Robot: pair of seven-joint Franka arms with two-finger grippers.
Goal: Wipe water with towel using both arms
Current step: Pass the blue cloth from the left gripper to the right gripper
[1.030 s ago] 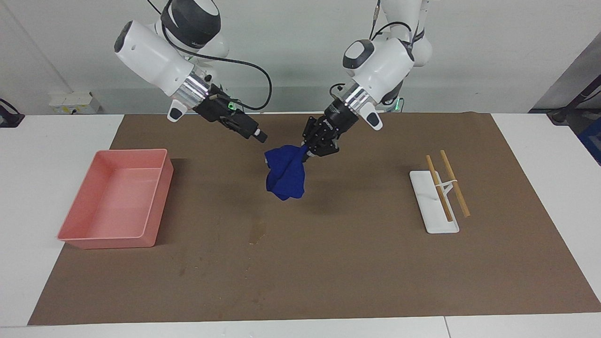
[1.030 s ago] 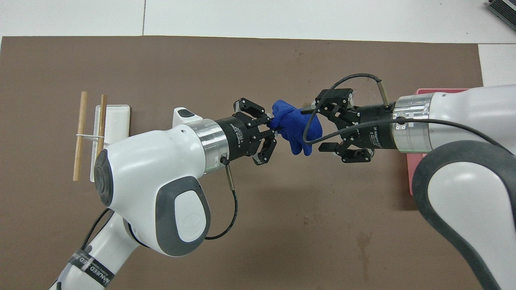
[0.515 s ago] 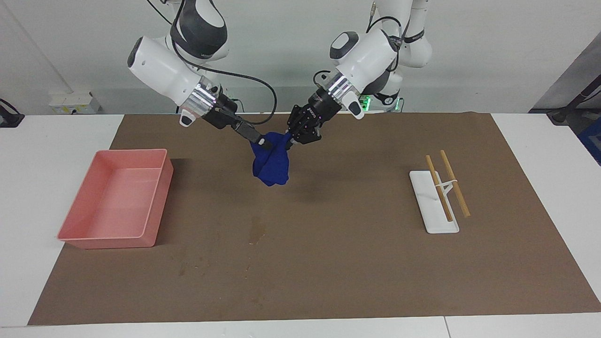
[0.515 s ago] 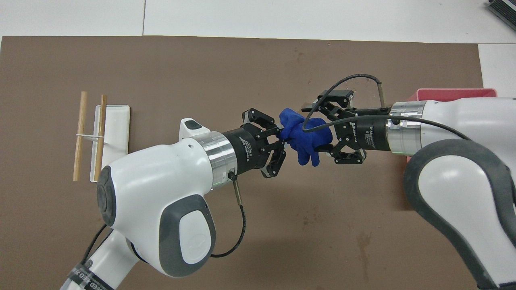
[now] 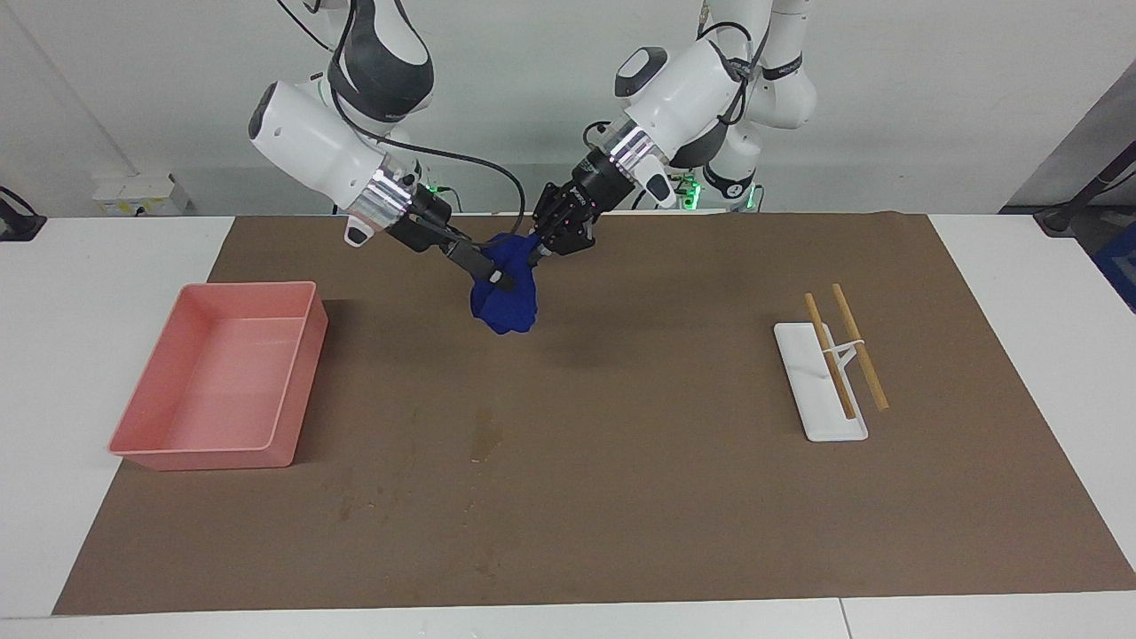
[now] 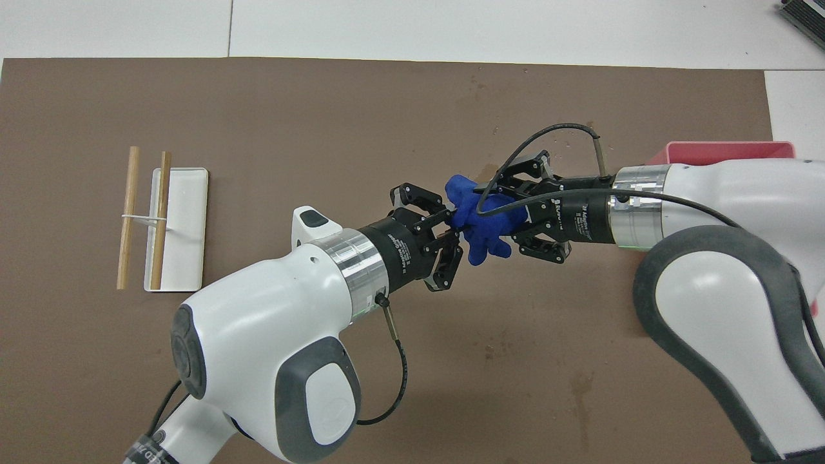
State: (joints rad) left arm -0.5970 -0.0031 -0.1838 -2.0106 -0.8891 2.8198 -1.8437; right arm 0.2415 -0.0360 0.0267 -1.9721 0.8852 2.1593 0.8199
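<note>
The blue towel (image 5: 506,306) hangs in the air over the brown mat, bunched between the two grippers; it also shows in the overhead view (image 6: 483,222). My left gripper (image 5: 537,251) (image 6: 451,219) is shut on the towel's upper corner. My right gripper (image 5: 495,278) (image 6: 499,216) is open, with its fingers reaching around the towel's other side, one finger lying across the cloth. The water (image 5: 484,439) is a yellowish-tan blotch on the mat, farther from the robots than the towel, with nothing on it.
A pink tray (image 5: 297,306) (image 6: 722,151) stands at the right arm's end of the mat. A white holder (image 5: 830,426) (image 6: 187,193) with two wooden sticks across it lies toward the left arm's end. The brown mat (image 5: 674,497) covers most of the table.
The left gripper and the towel moved toward the robots and slightly toward the right arm's end. The right gripper went from clear of the towel to having its fingers around it, and they narrowed.
</note>
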